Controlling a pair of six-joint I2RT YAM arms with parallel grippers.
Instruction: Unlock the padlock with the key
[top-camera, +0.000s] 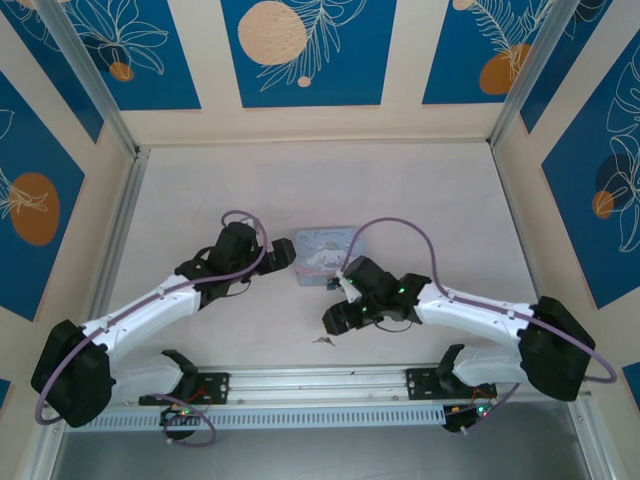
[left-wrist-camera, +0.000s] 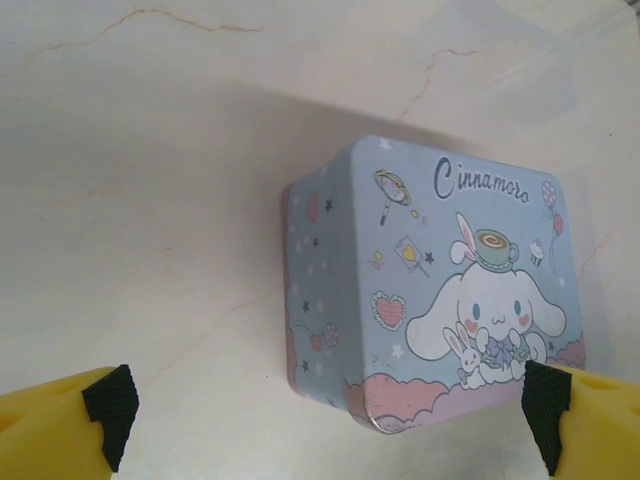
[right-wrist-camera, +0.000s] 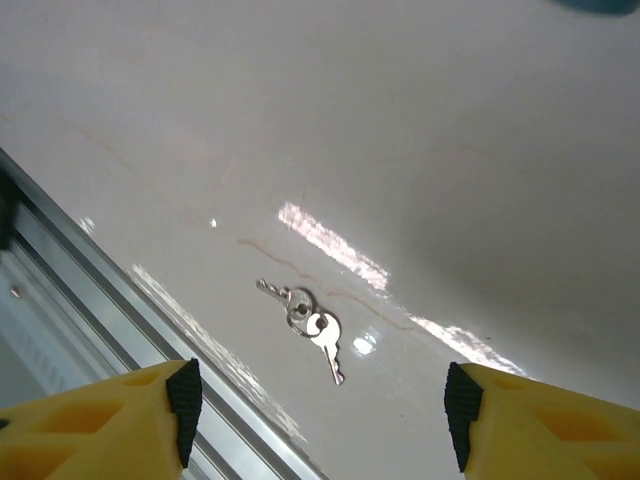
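We find the tin near the middle of the table, with the left gripper just beside its left side. The key lies on the surface well apart from the tin, toward the near edge and close to the rail along it, under the right gripper.

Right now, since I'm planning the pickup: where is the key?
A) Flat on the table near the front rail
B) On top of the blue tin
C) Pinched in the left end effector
A: the key, on a ring with a second one, lies flat on the table beside the metal rail, under the open right end effector.
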